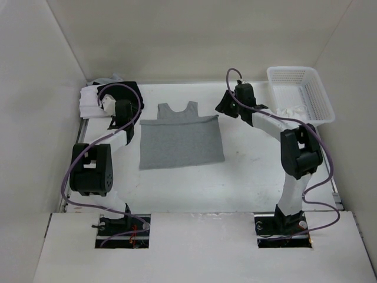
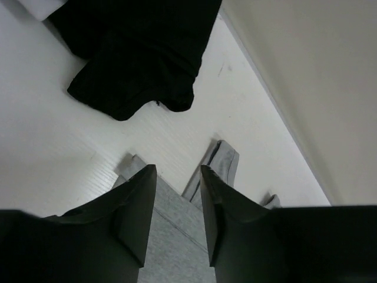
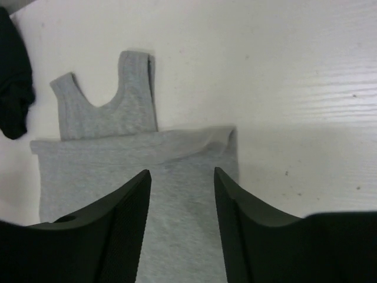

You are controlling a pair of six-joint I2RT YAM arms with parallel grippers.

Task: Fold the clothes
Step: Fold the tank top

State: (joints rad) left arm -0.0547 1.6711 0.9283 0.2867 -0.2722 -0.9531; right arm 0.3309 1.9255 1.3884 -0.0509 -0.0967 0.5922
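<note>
The clothes, a heather-grey tank top [image 1: 179, 141], lie flat in the middle of the table, the lower half folded up over the chest so that only the straps [image 1: 177, 111] stick out at the far side. My left gripper [image 1: 135, 125] hovers at the fold's far left corner. In the left wrist view it [image 2: 177, 172] is open, with grey fabric [image 2: 174, 230] lying loose below the fingers. My right gripper [image 1: 225, 107] is off the far right corner. In its wrist view it [image 3: 181, 174] is open above the folded edge [image 3: 177, 138], holding nothing.
A black garment [image 1: 126, 91] and a white cloth [image 1: 89, 99] lie bunched in the far left corner, just behind the left wrist. A white plastic basket [image 1: 318, 88] with a white cloth [image 1: 291, 110] in it stands at the far right. Walls enclose the table.
</note>
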